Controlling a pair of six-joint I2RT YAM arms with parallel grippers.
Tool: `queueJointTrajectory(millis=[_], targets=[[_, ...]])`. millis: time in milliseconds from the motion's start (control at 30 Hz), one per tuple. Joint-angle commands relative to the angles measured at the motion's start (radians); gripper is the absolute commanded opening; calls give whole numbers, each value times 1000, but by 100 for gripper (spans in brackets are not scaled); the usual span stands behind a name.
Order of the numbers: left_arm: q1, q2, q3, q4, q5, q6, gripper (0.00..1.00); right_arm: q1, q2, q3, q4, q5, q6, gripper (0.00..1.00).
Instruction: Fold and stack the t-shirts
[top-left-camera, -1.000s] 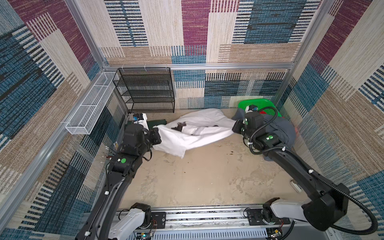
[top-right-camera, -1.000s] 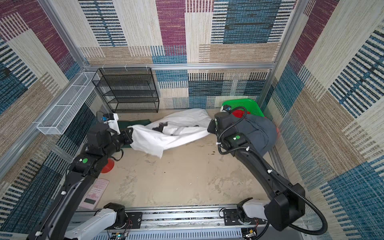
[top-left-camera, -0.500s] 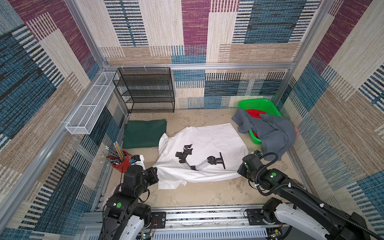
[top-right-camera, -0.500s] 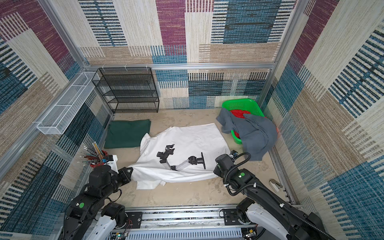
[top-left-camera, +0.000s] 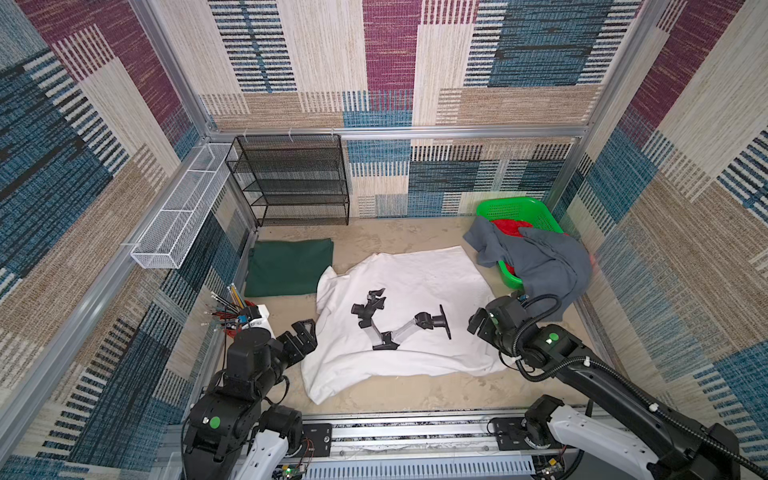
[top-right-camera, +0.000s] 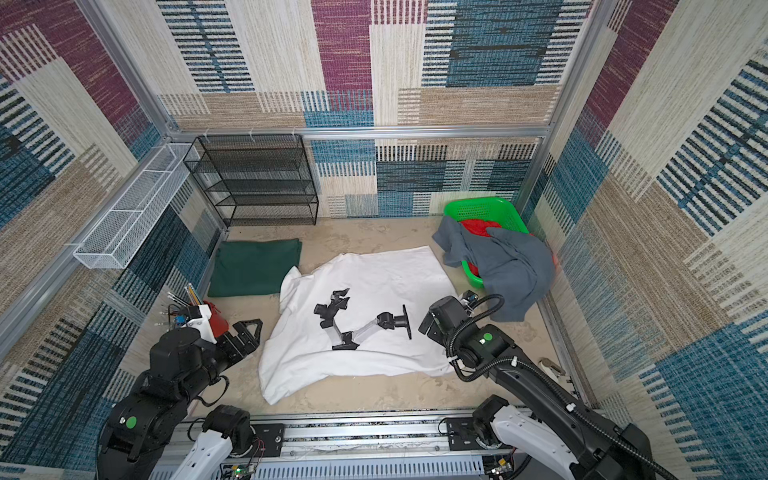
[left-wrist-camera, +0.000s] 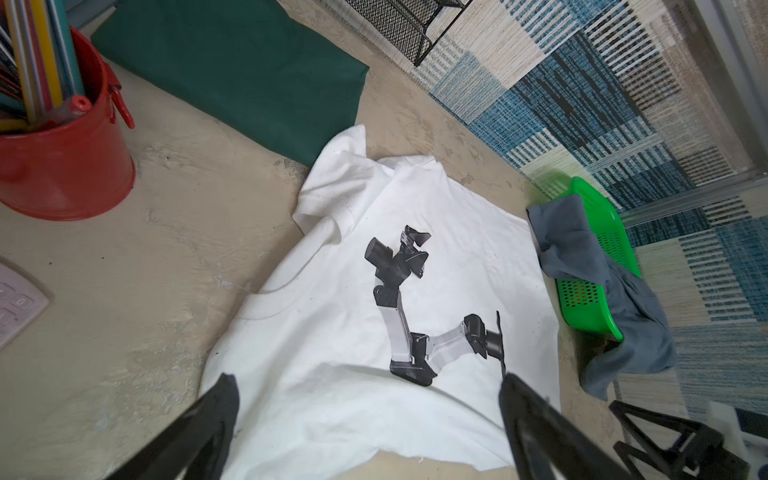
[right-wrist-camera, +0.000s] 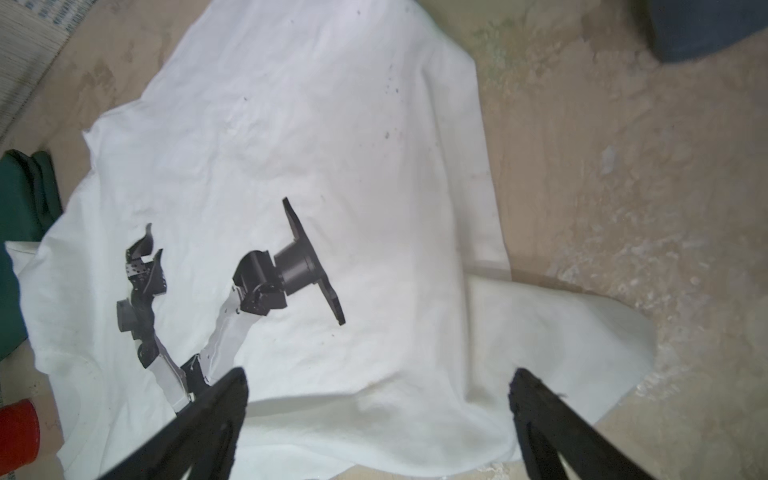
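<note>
The white t-shirt (top-left-camera: 415, 278) (top-right-camera: 382, 282) lies spread print-up in the middle of the table, rumpled along its front edge. My left gripper (top-left-camera: 305, 332) (top-right-camera: 249, 328) hovers open at its left edge, over the cloth in the left wrist view (left-wrist-camera: 368, 380). My right gripper (top-left-camera: 476, 322) (top-right-camera: 428, 322) stands open at the shirt's right edge, with white cloth (right-wrist-camera: 332, 145) below its spread fingers (right-wrist-camera: 379, 374). Neither holds anything. The dark green t-shirt (top-left-camera: 289, 268) (left-wrist-camera: 232, 62) lies folded at the back left. The grey t-shirt (top-left-camera: 540, 262) (top-right-camera: 511, 266) hangs crumpled over the basket.
A bright green lattice basket (top-left-camera: 515, 208) with something red in it stands at the back right. A black wire shelf (top-left-camera: 291, 178) stands against the back wall and a white wire tray (top-left-camera: 183, 208) hangs on the left wall. A red bucket (left-wrist-camera: 62, 166) of pencils stands at the left.
Both grippers, shut on the bunched white t-shirt at the back, pulled it toward the front and laid it out flat. Both have now opened and let it go.
</note>
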Motion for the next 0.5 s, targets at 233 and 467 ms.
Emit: queueJointTrajectory(millis=[233, 467], targets=[[2, 466, 16, 434, -26, 139, 98, -300, 393, 225, 396, -218, -400, 99], [32, 921, 308, 504, -12, 267, 99, -410, 802, 553, 418, -341, -556, 99]])
